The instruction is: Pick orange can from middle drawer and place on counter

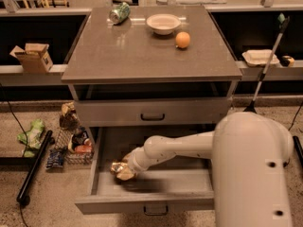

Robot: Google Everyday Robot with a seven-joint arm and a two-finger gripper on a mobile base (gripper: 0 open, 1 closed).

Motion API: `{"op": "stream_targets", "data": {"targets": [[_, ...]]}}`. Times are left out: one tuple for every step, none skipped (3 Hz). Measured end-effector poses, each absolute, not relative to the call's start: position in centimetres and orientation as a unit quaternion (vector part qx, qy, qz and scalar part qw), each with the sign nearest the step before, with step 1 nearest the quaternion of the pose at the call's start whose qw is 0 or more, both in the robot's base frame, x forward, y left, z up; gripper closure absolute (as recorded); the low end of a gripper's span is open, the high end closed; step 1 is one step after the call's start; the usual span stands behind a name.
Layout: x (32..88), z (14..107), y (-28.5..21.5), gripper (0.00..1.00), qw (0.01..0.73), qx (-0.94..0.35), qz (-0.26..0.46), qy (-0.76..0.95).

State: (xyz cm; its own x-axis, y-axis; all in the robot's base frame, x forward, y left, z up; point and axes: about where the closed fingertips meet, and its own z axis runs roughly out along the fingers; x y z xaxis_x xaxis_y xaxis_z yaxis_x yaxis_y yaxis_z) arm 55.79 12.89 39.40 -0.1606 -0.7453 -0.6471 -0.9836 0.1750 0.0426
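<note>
The middle drawer [142, 203] is pulled open below the counter [142, 56]. The orange can [118, 170], shiny and wrinkled, is in the drawer's left part. My gripper [125, 169] reaches in from the right and is shut on the can, holding it just above the drawer floor. A dark shadow lies under it. My white arm fills the lower right of the camera view and hides the drawer's right side.
On the counter's far side are a green-and-silver can [119, 12], a white bowl [163, 22] and a round orange fruit [182, 39]. A shut drawer front [152, 112] sits above the open one. Snack bags [71, 141] and a black pole [33, 167] lie on the floor at left.
</note>
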Motion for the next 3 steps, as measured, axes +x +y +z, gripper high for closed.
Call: {"op": "stream_targets", "data": {"targets": [[55.7,42.7,12.5,1.0,0.275,-0.618,0.251,0.692],[55.7,42.7,12.5,1.0,0.275,-0.618,0.251,0.692],[55.7,45.5,12.3,1.0,0.286,-0.631,0.242,0.68]]}}
